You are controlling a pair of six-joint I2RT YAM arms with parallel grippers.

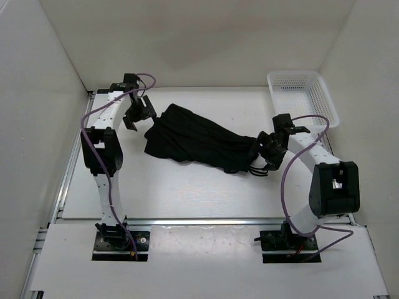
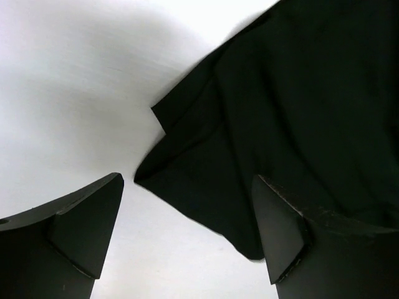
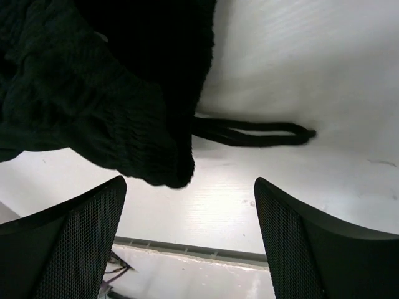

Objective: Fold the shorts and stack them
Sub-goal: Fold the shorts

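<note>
The black shorts (image 1: 196, 138) lie crumpled across the middle of the white table, leg hems to the left, ribbed waistband to the right. My left gripper (image 1: 135, 116) is open just left of the leg hem; in the left wrist view the hem corner (image 2: 206, 180) lies between and beyond my spread fingers (image 2: 87, 224). My right gripper (image 1: 272, 156) is open at the waistband end; the right wrist view shows the waistband (image 3: 118, 124) and the looped drawstring (image 3: 255, 132) ahead of my spread fingers (image 3: 299, 237), nothing held.
A white mesh basket (image 1: 302, 94) stands at the back right corner. White walls enclose the table on three sides. The table's metal front rail (image 1: 199, 220) runs along the near edge.
</note>
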